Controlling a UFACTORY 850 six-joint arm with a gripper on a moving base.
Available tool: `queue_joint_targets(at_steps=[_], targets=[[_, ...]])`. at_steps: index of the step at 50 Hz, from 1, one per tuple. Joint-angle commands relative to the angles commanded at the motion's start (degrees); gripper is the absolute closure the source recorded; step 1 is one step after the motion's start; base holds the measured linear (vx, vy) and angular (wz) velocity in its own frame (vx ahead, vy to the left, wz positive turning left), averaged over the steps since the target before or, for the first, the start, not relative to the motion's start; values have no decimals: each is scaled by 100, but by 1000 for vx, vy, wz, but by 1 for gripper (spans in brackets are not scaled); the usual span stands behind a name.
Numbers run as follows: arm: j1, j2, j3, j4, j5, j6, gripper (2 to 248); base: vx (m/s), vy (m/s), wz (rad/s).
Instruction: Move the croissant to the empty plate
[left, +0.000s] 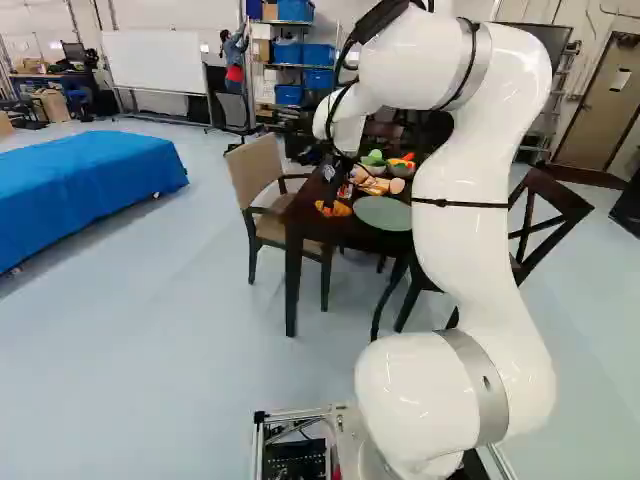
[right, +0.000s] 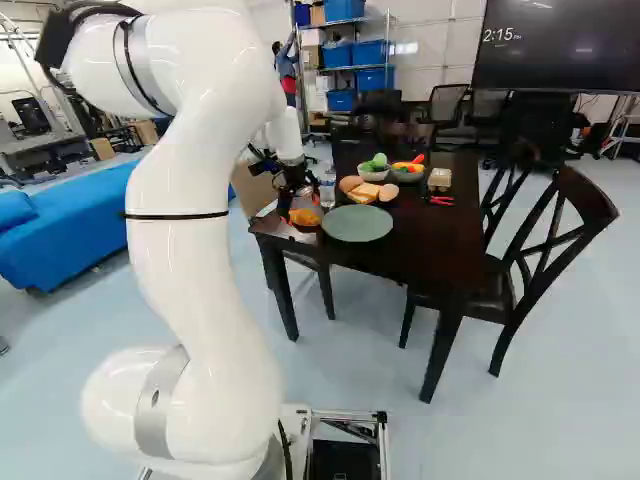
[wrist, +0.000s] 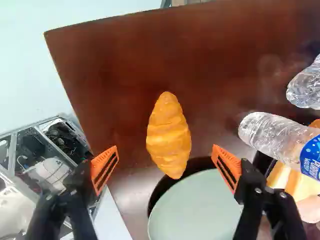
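The jaws stand spread, the croissant (wrist: 169, 135) ahead of them; best centre on its thick middle, pinch softly, then lift clear of the plate (wrist: 196, 212).

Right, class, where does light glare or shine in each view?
Left base view: small bright highlights on the glossy white arm; right base view: soft shine on the same arm; wrist view: pale sheen on the dark table, glints on the clear bottles.
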Motion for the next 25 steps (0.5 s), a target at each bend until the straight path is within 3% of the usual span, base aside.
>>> queue_joint_targets(at_steps=[11,12,16,17,25], targets=[[0,0,0,0,0,0,7,0,0,0],[0,0,0,0,0,0,21,0,0,0],[0,0,0,0,0,0,21,0,0,0],[0,0,0,0,0,0,33,0,0,0],[0,0,0,0,0,0,45,0,0,0]])
